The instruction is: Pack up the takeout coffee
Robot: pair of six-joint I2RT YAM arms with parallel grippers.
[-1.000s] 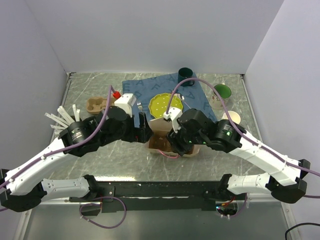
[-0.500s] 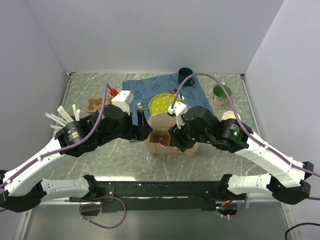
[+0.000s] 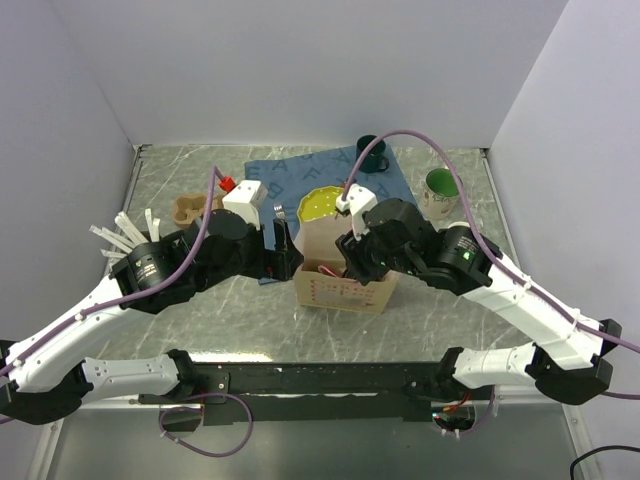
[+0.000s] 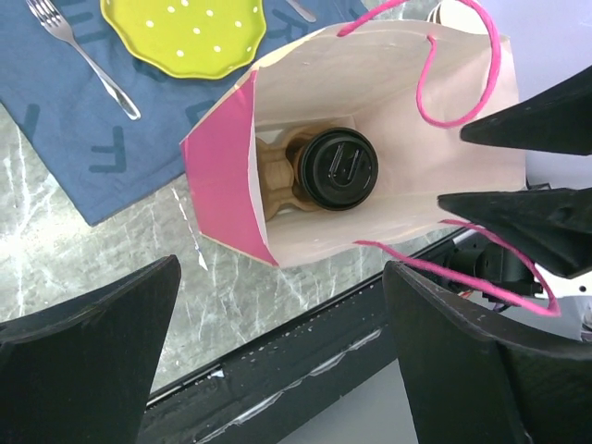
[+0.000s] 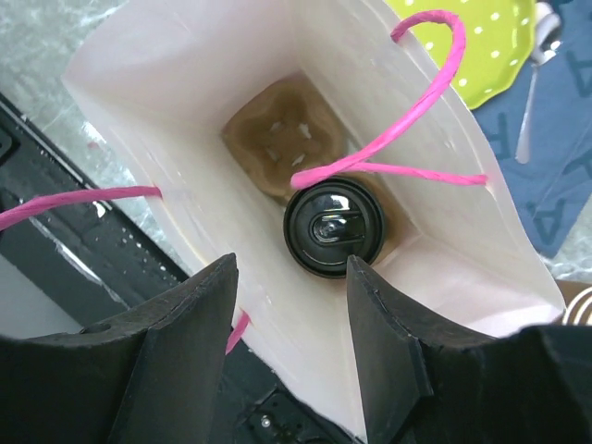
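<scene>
On the marble table [image 3: 200,310] the paper bag [image 3: 345,290] stands upright at the middle of the top view, with its mouth open, I think so that things can go in from above. The left gripper [image 4: 282,273] hangs by the bag's left rim, fingers spread wide and holding nothing. The right gripper [image 5: 293,262] hovers over the mouth, fingers also apart and empty as far as I can see. On the bag's floor lies a brown cup carrier [image 5: 277,134], probably to stop a cup from tipping. The takeout coffee [image 5: 333,227] sits upright in one pocket of it, at the centre of the right wrist view, black lid [image 4: 338,168] upward. A pink handle [image 5: 435,83] loops above it, free for lifting.
</scene>
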